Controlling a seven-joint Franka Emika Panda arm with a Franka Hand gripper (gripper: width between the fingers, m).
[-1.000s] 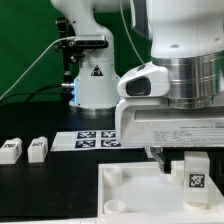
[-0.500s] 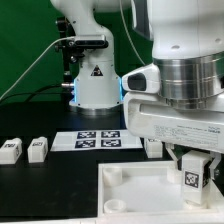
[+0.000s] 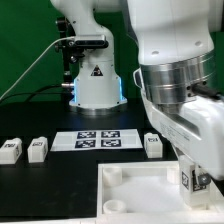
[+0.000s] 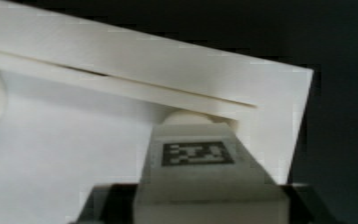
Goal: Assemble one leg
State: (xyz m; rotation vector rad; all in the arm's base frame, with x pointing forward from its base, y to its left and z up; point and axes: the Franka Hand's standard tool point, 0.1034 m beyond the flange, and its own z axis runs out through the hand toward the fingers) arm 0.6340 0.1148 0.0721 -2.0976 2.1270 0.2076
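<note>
Pincer (image 4: 197,204) clamped on leg (image 4: 197,150) over panel (image 4: 78,135); fingertips mostly cut off by frame.

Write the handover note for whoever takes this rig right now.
Gripper: shut on the leg, with its tag facing the wrist camera.
Position: over the white panel, near its corner at the exterior view's right. Whether the leg sits in a socket cannot be told.
Spare legs: two at the exterior view's left, one right of the marker board.
Done: leg gripped where it stood on the panel.
Left: seat it, then release.
</note>
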